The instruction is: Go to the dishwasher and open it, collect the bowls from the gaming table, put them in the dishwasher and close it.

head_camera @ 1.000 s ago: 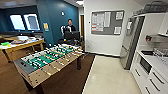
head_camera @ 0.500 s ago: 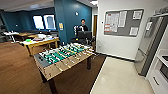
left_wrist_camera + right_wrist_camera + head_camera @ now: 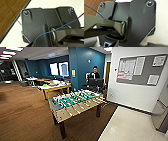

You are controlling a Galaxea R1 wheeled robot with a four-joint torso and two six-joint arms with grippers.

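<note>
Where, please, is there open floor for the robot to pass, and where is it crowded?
Open: the pale floor between the table-football table and the white wall with the notice board, and the wood floor left of that table. Crowded: the yellow-framed table, cluttered on top, a green bowl among it, and a person at a control rig behind.

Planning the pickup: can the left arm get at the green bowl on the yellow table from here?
Probably not. The green bowl sits on the yellow table well across the room, with the table-football table standing between.
</note>
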